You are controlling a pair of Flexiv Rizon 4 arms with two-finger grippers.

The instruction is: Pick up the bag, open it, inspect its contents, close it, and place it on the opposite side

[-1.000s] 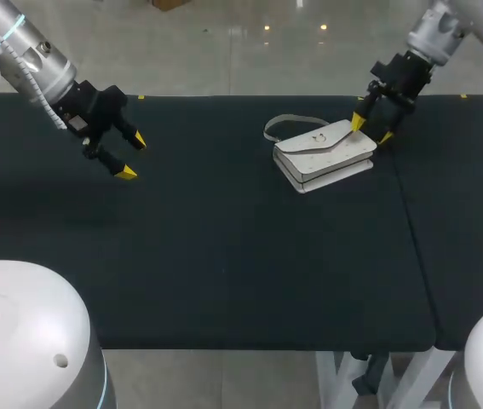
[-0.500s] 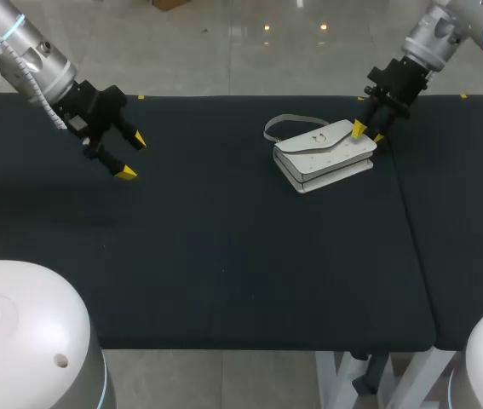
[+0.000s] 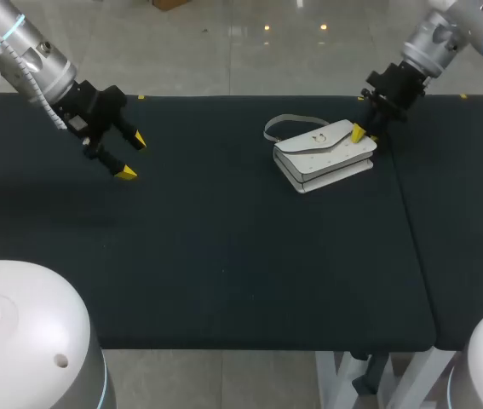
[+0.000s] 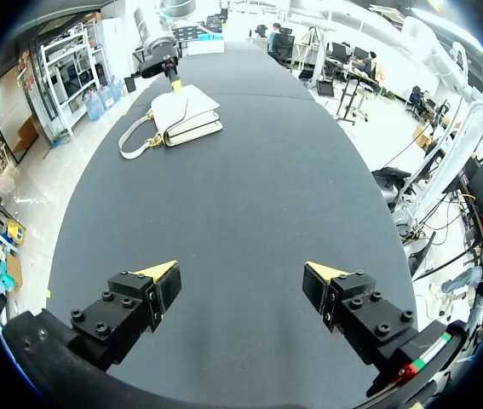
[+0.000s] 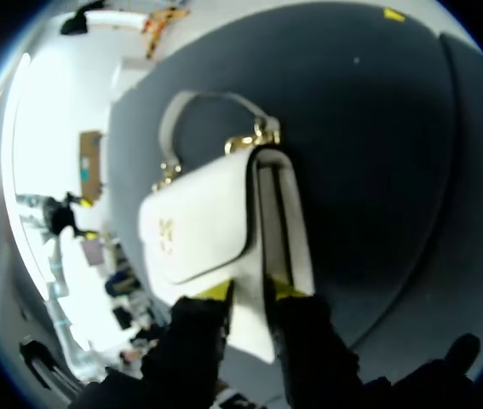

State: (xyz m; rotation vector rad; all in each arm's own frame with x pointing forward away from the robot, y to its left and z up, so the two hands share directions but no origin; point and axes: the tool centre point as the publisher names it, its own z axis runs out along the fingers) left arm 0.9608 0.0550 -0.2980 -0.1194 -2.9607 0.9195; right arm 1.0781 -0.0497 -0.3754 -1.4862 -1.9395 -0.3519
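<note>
Narrowed since earlier, right gripper [image 5: 250, 293] pinches the bag [image 3: 322, 155] at its end.

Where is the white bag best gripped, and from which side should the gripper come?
Grip the white bag by its raised top edge at the end away from the strap, coming from above on the right; it lies flat, flap up.

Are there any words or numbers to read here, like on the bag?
No text can be read.
The bag shows only a small gold clasp on its flap, too blurred to read as letters.
The table shows no print.
</note>
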